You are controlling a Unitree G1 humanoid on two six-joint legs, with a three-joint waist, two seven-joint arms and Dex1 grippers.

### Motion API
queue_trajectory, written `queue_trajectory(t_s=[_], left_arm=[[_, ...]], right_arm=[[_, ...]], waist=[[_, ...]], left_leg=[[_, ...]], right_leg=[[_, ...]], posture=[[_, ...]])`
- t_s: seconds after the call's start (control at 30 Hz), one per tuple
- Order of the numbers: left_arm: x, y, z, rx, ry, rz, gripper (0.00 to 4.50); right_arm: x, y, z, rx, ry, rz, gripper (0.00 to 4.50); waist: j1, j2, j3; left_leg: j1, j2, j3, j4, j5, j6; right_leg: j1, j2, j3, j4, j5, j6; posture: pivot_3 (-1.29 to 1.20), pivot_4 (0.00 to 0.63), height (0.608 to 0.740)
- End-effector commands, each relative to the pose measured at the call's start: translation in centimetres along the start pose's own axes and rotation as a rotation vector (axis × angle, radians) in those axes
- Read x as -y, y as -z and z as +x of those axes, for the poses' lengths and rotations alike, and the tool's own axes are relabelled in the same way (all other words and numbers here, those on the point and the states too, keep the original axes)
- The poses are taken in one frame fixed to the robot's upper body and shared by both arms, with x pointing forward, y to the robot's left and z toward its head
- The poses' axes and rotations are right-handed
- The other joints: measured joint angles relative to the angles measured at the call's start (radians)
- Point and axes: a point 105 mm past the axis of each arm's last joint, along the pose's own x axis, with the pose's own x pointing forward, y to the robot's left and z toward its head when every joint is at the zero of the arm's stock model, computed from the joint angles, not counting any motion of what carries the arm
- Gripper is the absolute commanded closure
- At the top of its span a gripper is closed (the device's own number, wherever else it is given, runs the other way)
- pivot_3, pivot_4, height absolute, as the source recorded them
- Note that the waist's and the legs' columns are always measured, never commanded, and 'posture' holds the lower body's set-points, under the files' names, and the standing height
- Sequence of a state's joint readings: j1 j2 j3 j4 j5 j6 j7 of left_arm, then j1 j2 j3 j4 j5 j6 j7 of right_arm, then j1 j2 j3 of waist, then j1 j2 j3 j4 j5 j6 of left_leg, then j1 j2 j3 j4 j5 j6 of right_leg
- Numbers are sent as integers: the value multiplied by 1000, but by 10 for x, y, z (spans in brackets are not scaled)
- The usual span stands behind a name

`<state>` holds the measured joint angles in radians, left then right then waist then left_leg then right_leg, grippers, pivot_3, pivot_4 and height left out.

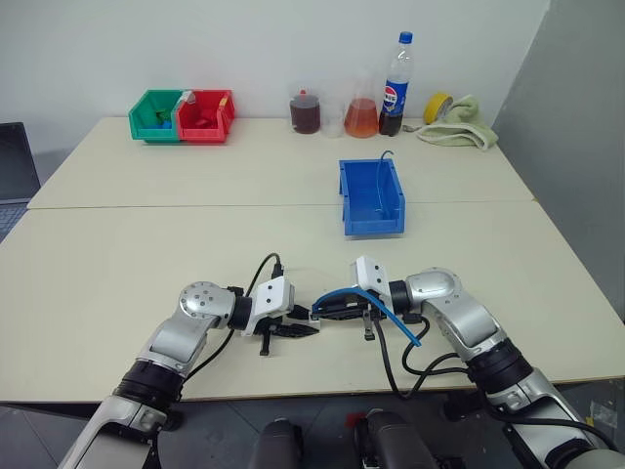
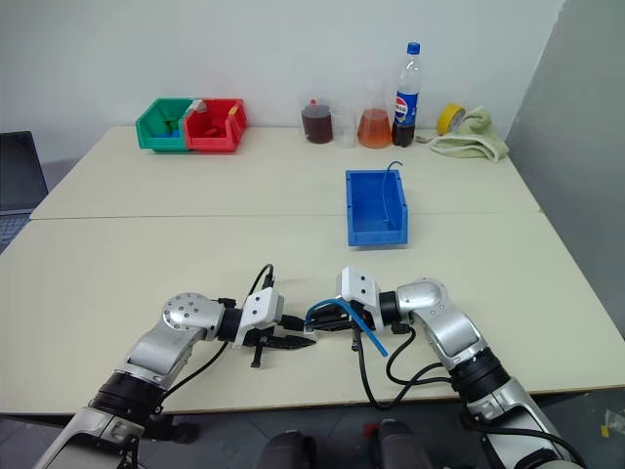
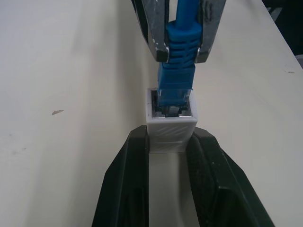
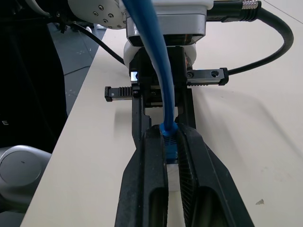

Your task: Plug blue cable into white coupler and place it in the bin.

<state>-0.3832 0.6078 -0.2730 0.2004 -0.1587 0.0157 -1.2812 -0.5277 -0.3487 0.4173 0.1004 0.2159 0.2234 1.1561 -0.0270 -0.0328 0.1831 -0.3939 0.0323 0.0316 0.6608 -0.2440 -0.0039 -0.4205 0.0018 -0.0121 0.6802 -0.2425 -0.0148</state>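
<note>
Here the left fingers (image 3: 142, 179) pinch the white coupler (image 3: 171, 125), right fingers (image 3: 208, 28) clamping the blue cable (image 3: 180, 47).

White coupler (image 3: 171, 126) looking matt plastic; blue cable (image 3: 179, 52) showing ribbed rubbery boot; table (image 3: 61, 85) appearing smooth matt.

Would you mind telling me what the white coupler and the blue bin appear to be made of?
The white coupler looks like moulded plastic, matte, with fine ridged lines on its face; inside its opening sit what seem to be metal contacts. The bin appears to be rigid plastic with a slight sheen: uniform bright blue, thin straight walls and a lowered front lip.
</note>
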Motion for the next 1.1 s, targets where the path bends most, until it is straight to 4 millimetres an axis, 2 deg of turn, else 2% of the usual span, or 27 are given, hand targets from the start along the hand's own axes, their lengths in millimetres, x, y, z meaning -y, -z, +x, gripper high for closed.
queue_trajectory(t_s=[0.03,0.2,0.23,0.27,0.3,0.33,0.43,0.6,0.83,1.1], left_arm=[[-6,-8,-6,11,-35,34,3722],[-6,-7,-7,12,-33,31,3722],[-6,-8,-7,14,-33,27,3372],[-6,-8,-7,15,-29,18,3372],[-5,-8,-7,17,-24,10,2982],[-5,-8,-7,18,-21,7,2932],[-4,-9,-8,21,-18,6,2350],[1,-10,-12,24,-19,-1,1171],[11,-16,-26,44,-57,-23,27],[21,-26,-43,93,-204,-42,27]], right_arm=[[-12,40,0,-137,-32,101,4423],[-11,39,1,-134,-32,97,4423],[-11,38,1,-134,-31,97,4423],[-10,38,1,-134,-30,96,4423],[-10,38,0,-134,-29,95,4423],[-10,38,0,-134,-29,95,4423],[-10,38,0,-133,-29,95,4423],[-9,38,1,-128,-24,97,4423],[-4,34,2,-114,-7,95,4423],[1,19,-6,-56,19,124,4423]], waist=[[0,0,0],[0,0,0],[0,0,0],[0,0,0],[0,0,0],[0,0,0],[0,1,-2],[0,1,-2],[-2,1,-2],[-1,2,-2]], left_leg=[[0,0,0,0,0,0],[0,0,0,0,0,0],[0,0,0,0,0,0],[0,0,0,0,0,0],[0,0,0,0,0,0],[0,0,0,0,0,0],[0,0,0,-1,0,0],[0,0,0,-1,0,0],[0,1,0,-2,0,0],[0,1,0,-2,0,0]], right_leg=[[0,0,0,0,0,0],[0,0,0,0,0,0],[0,0,0,0,0,0],[0,0,0,0,0,0],[0,0,0,0,0,0],[0,0,0,0,0,0],[0,0,0,0,0,0],[0,0,0,-1,0,-1],[0,0,0,-1,-1,-2],[0,0,-1,-1,-3,-5]], posture=[[0,150,740],[0,150,740],[0,150,740],[0,150,740],[0,150,740],[0,150,740],[0,150,740],[0,150,740],[0,150,740],[0,150,740]])
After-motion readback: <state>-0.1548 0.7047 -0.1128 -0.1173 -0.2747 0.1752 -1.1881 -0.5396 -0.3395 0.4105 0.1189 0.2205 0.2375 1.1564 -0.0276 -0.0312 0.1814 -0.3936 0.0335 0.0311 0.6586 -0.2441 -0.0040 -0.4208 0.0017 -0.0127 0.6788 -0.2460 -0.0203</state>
